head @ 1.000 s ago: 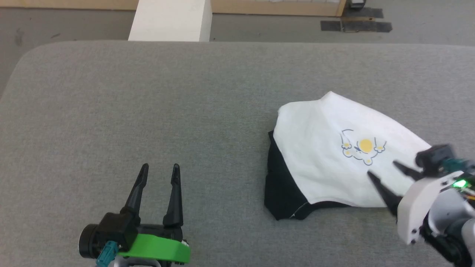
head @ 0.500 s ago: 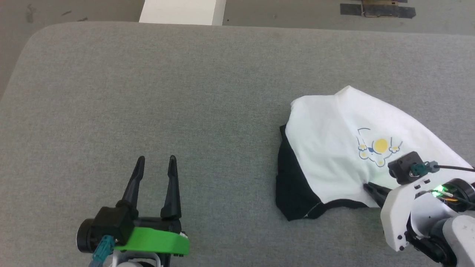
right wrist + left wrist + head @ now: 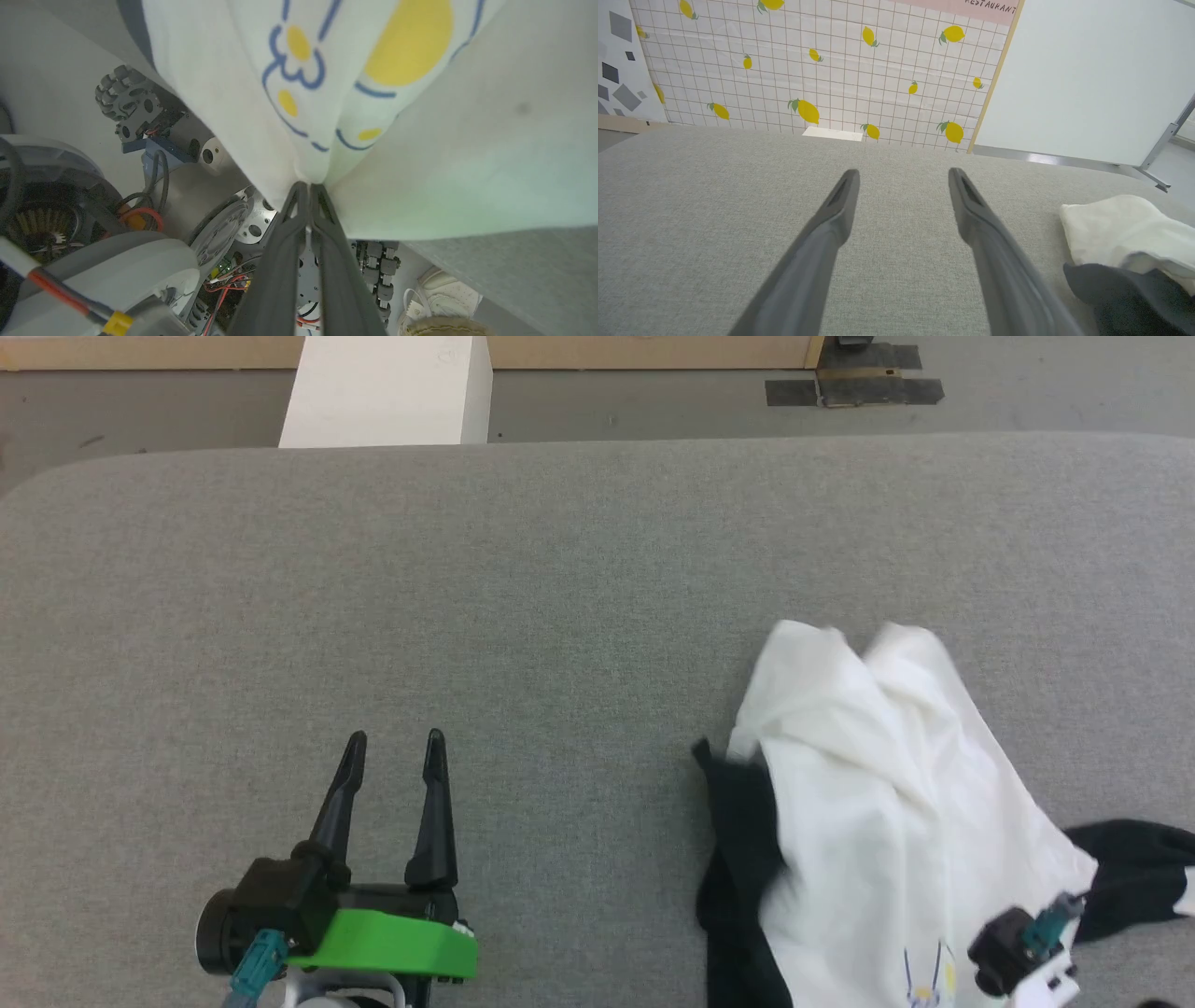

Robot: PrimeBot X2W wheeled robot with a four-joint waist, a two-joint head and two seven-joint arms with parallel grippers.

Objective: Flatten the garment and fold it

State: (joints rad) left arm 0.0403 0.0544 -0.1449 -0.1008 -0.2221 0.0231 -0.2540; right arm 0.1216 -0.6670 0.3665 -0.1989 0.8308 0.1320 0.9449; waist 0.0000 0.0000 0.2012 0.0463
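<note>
White cloth makes up most of the garment (image 3: 868,803), which lies bunched on the right side of the grey table (image 3: 560,616). Its long axis runs from a rumpled far end down to the near edge, where it leaves the head view. A black sleeve (image 3: 738,840) is tucked along its left flank, and more black cloth trails off to the right.

At the near end the right gripper (image 3: 306,187) has its fingers pressed together on a pinched fold of the white fabric. The fold is just below the print (image 3: 406,42), and the cloth (image 3: 289,70) rises away from the tips. So the right arm is the one at the garment, gripping its near end.

The left gripper (image 3: 394,742) hovers well to the left over bare table, fingers spread wide with nothing between them, pointing away toward the far side. From there the garment (image 3: 1120,228) lies off to the right. The sleeve is probably the nearest part for it to reach if a second hold is needed for spreading.
</note>
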